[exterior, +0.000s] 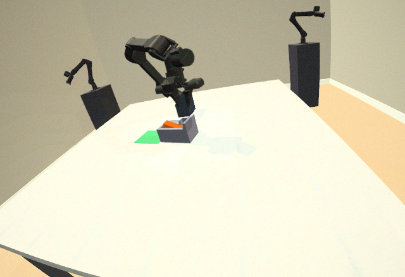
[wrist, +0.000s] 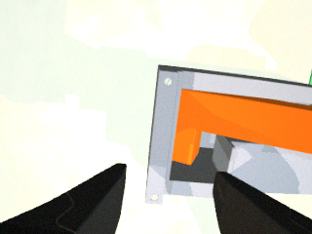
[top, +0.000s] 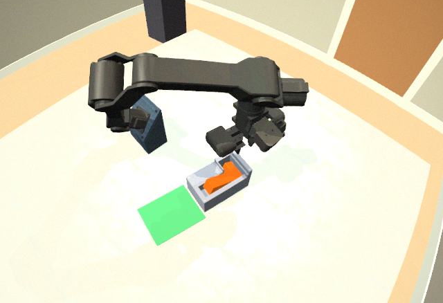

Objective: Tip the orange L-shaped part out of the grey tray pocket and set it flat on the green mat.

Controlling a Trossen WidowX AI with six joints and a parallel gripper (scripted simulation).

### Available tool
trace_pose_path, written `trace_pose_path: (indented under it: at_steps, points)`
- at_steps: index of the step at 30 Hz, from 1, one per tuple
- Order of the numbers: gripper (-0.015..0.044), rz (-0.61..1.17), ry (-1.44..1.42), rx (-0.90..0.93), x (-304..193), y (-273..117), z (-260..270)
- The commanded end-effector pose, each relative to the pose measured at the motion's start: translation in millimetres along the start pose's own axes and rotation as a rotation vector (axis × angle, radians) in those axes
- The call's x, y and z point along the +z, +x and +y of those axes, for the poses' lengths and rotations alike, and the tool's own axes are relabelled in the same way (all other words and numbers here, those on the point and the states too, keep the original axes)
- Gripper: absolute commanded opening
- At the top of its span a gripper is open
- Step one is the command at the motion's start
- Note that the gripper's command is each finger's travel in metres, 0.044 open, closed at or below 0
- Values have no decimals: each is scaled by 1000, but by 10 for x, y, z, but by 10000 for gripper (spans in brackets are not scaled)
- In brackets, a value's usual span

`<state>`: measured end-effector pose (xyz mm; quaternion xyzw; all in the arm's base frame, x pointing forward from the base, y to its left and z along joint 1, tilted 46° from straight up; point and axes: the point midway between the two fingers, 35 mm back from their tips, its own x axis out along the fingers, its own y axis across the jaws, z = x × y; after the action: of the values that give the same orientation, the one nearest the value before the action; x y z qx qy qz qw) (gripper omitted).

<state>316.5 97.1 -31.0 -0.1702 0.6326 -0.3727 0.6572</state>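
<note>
Although nobody is pressing on it, the orange L-shaped part point(top: 224, 178) point(exterior: 171, 124) point(wrist: 244, 114) lies aslant in the pocket of the grey tray point(top: 227, 196) point(exterior: 173, 135) point(wrist: 161, 132). Hooked end low, by the tall end wall; plain end up above the rim, on the side of the green mat point(top: 172, 215) point(exterior: 148, 136) point(wrist: 311, 78).

Gripper point(top: 244, 147) point(exterior: 183, 104) point(wrist: 171, 177) hovers above the tray, near the hooked end; fingers part-way spread, nothing between them.

Handling, by judgement: a stiff, one-piece block, likely light, no give under a squeeze. Smooth-looking faces, so a shallow pinch might slip or let the heavier hooked end swing down. Not fragile by its look; jamming against the pocket walls seems the greater worry.

Where to take hold: the straight bar at its raised end, one finger on each long side, low enough for good pad contact but short of the rim. The wrist view cuts that end off, so the finger room beside it is probably adequate, no more than that. Lift should start along the slant, then level out before the part goes flat on the mat, top side up.
</note>
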Motion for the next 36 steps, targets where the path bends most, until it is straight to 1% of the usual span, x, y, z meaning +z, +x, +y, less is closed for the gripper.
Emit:
trace_pose_path:
  at_steps: [1, 36]
  points:
    - [180, 10, 6, 0, -7, -44, -16]
    - [180, 9, 0, -7, -11, -7, -23]
